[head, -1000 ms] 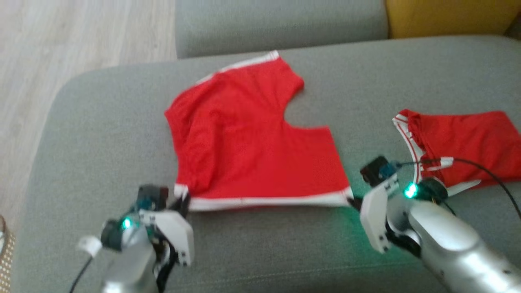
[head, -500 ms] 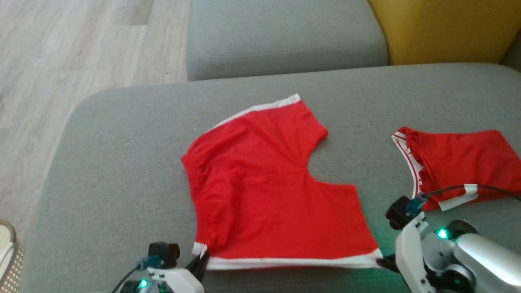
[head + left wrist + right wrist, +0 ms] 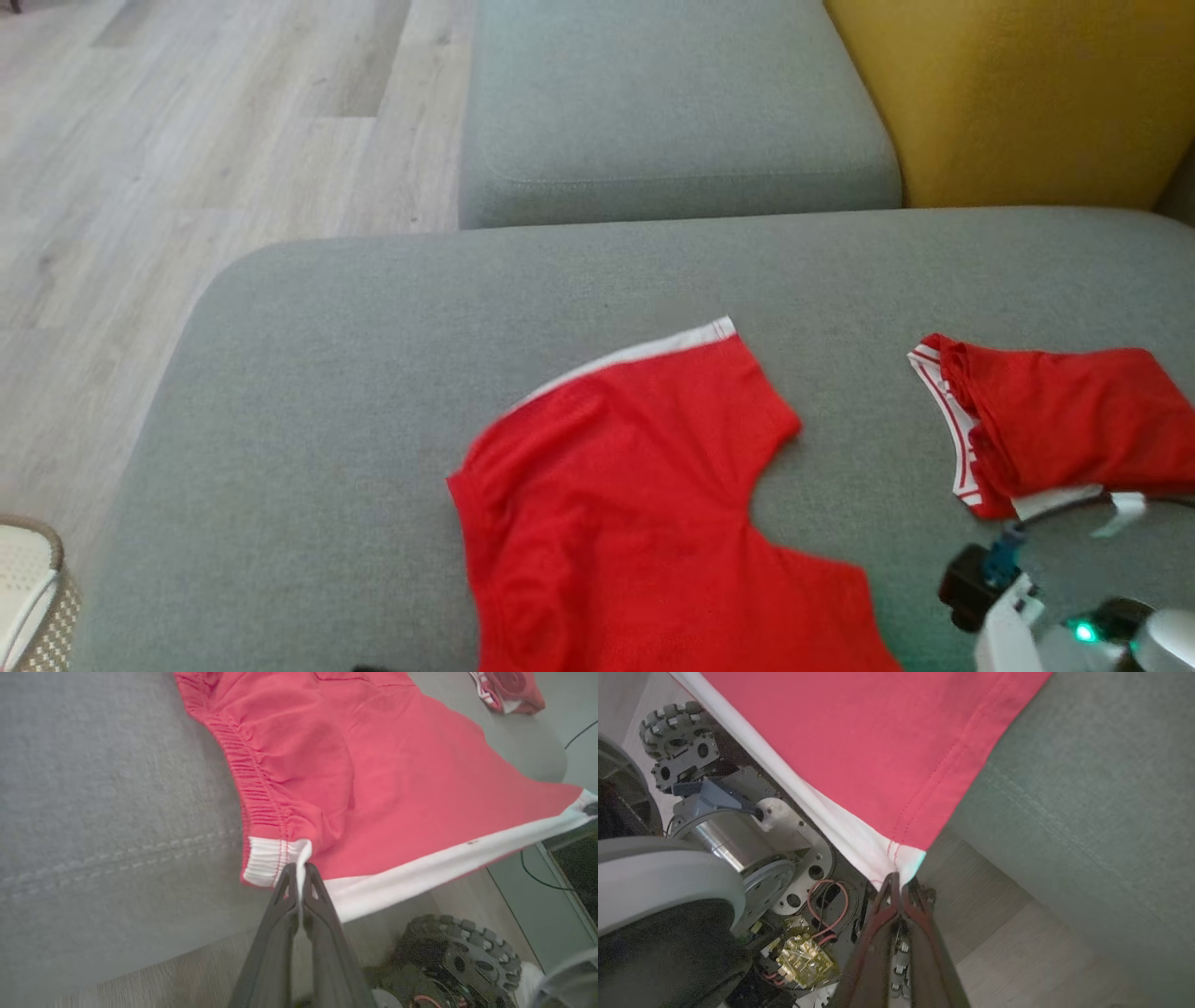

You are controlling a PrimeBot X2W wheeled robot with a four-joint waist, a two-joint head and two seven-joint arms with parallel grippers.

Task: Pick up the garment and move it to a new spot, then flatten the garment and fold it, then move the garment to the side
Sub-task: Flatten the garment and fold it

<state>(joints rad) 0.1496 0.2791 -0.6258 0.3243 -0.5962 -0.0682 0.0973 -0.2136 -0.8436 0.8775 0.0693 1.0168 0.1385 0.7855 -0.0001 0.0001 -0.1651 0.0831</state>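
Note:
The garment (image 3: pixel 635 504) is a pair of red shorts with white trim, spread on the grey sofa cushion (image 3: pixel 355 373) and running off the head view's bottom edge. In the left wrist view my left gripper (image 3: pixel 299 865) is shut on the white hem at the waistband corner of the shorts (image 3: pixel 373 779). My right gripper (image 3: pixel 899 879) is shut on the other white hem corner of the red cloth (image 3: pixel 878 732). The hem is stretched taut between the two grips and hangs past the cushion's near edge, above the floor.
A second red garment (image 3: pixel 1055 425), folded, lies on the cushion to the right. A yellow cushion (image 3: pixel 1008 93) and another grey seat (image 3: pixel 672 103) are behind. Wood floor (image 3: pixel 187 140) lies to the left, with a basket (image 3: pixel 28 597) low down. My own base wheels (image 3: pixel 458 956) are under the hem.
The head camera has tilted up, so the fingers of both grippers have dropped out of its picture. The shorts have slid toward me across the cushion, both grips holding.

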